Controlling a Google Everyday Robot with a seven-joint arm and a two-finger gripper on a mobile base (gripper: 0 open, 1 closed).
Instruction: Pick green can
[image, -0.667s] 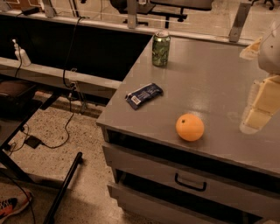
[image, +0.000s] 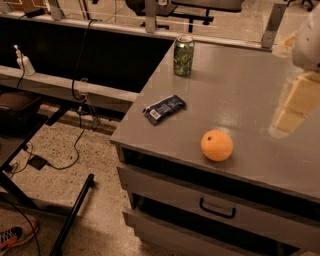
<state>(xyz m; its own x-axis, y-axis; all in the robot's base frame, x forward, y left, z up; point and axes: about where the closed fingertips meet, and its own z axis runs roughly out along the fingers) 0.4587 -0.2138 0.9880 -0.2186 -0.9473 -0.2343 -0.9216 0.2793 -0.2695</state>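
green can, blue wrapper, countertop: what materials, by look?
Green can: likely thin metal, printed green body, bare silver rim on top. Blue wrapper: probably plastic film, slightly glossy, creased. Countertop: grey paint or laminate, satin sheen; can't tell which. Pincer, at the right edge over the countertop: cream, looks plastic.

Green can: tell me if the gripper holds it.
No, the green can stands free near the far edge; the gripper hovers at the right.

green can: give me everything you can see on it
The green can is a small cylinder with a green patterned body and a silver, metal-looking top rim. It stands upright near the far left corner of the grey table, touching only the tabletop. The hand hangs at the view's right edge, well clear of it.
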